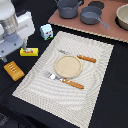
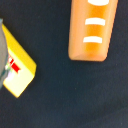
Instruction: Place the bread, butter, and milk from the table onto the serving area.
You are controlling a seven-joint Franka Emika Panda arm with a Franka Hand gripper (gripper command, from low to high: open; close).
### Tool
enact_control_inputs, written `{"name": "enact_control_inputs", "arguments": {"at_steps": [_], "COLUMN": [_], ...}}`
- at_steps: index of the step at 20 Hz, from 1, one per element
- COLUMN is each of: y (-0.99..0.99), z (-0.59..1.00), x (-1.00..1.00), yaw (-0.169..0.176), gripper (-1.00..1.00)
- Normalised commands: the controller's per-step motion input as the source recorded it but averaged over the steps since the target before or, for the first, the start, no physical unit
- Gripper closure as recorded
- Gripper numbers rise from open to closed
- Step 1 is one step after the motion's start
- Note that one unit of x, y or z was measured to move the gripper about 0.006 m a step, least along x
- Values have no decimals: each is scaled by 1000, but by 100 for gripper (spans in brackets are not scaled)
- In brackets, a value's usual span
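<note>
The bread [image 1: 14,70], an orange ridged loaf, lies on the black table [image 1: 115,90] at the exterior view's left, off the striped placemat [image 1: 95,55]. The butter [image 1: 28,51], a flat yellow packet, lies just beyond it, also on the table. The milk [image 1: 46,31], a small white carton, stands upright at the mat's far left corner. My gripper [image 1: 7,52] hangs above the table beside the butter, holding nothing; its jaws are not clear. The wrist view shows the bread [image 2: 92,30] and the butter [image 2: 17,70] below, apart from each other.
On the placemat sit a round tan plate [image 1: 68,66], a fork [image 1: 52,76] and a wooden-handled knife [image 1: 86,58]. A pinkish-brown board [image 1: 107,31] at the back holds grey pots [image 1: 68,7]. A bowl [image 1: 123,16] stands at the far right.
</note>
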Motion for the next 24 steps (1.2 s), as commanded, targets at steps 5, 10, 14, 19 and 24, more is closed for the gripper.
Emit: {"name": "enact_control_inputs", "arguments": {"at_steps": [5,10,14,19,24], "y": [-259,-212,-204,-176,-157], "z": [-351,-421,-446,-360,-193], "x": [91,12,0,4,30], "yaw": [0,0,0,0,0], "gripper": [-100,-100,-100,-100,100]}}
